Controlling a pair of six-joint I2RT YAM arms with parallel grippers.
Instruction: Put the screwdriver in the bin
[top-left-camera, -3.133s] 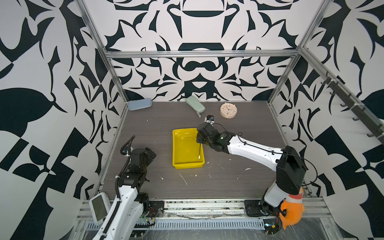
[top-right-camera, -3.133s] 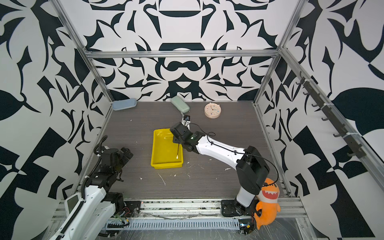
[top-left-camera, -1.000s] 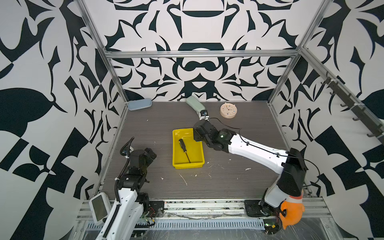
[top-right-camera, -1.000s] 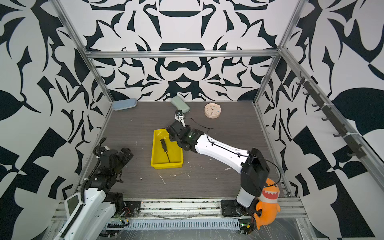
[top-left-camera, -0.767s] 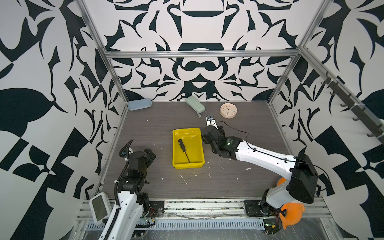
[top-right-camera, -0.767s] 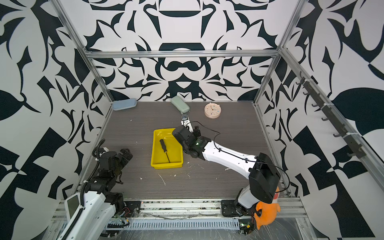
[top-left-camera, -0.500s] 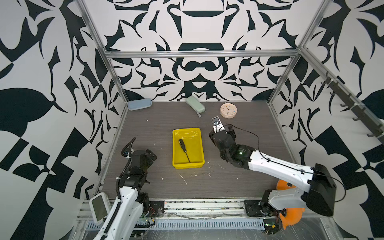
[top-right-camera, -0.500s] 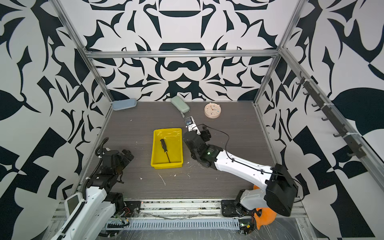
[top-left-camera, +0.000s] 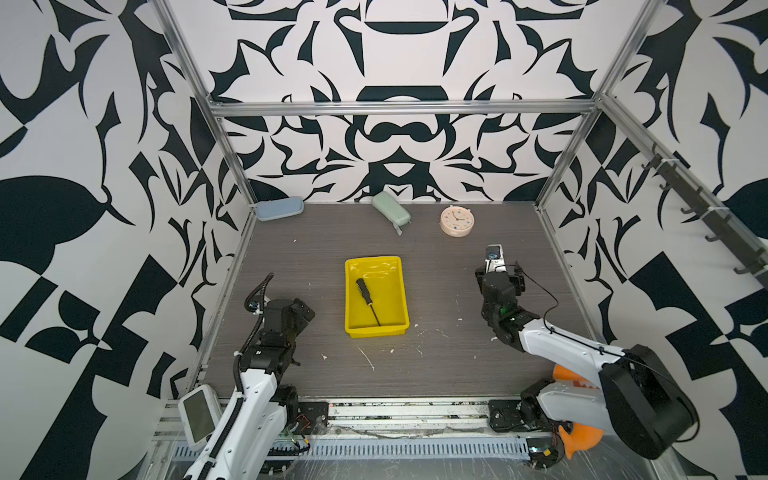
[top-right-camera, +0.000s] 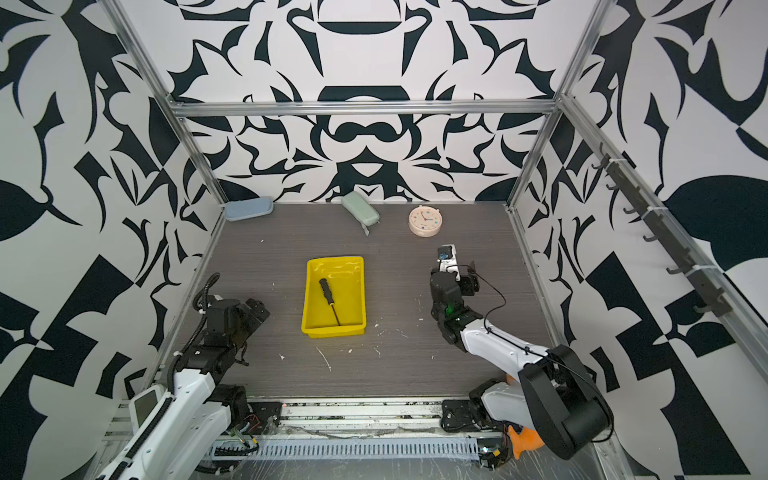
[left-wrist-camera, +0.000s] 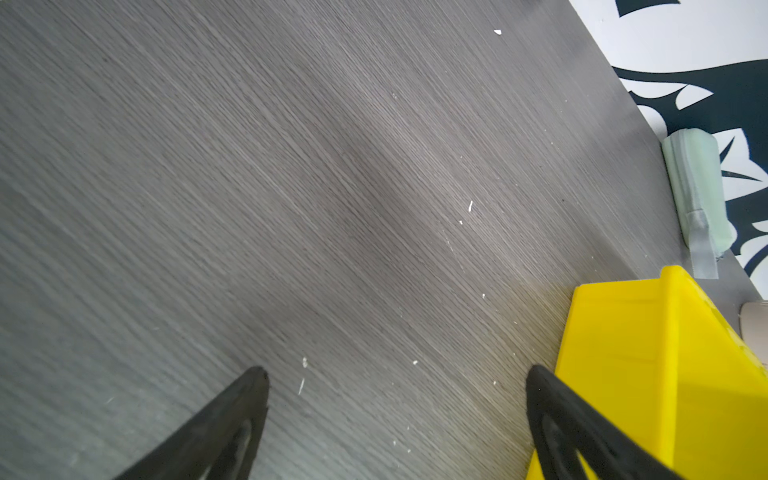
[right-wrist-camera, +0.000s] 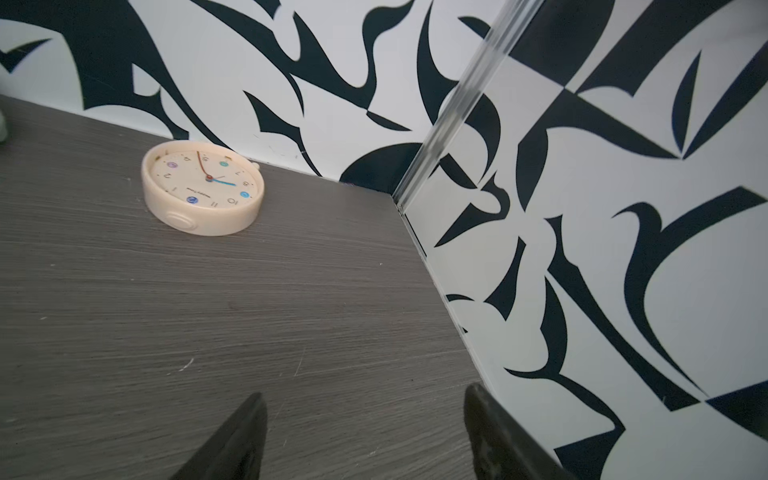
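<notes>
Screwdriver (top-left-camera: 364, 293) lay inside the bin (top-left-camera: 376, 331), between our left gripper (left-wrist-camera: 397, 370) and right gripper (right-wrist-camera: 365, 390), nearer the left; we saw each gripper's jaws spread wide over the surface (top-left-camera: 436, 291), holding nothing.

Bright yellow shallow rectangular plastic bin (top-right-camera: 353, 291) sits mid dark wood-grain counter (top-right-camera: 415, 357). Slim black-handled screwdriver (top-right-camera: 329, 300) lies flat inside it, diagonal, handle toward back wall, thin shaft toward bin's near wall. Right claw (top-right-camera: 455, 266) well right of bin, left claw (top-right-camera: 251, 311) left of it, both apart from it. Along back edge: pale blue oblong case (top-right-camera: 248, 208), green oblong case (top-right-camera: 360, 212), round cream clock (top-right-camera: 425, 221).
</notes>
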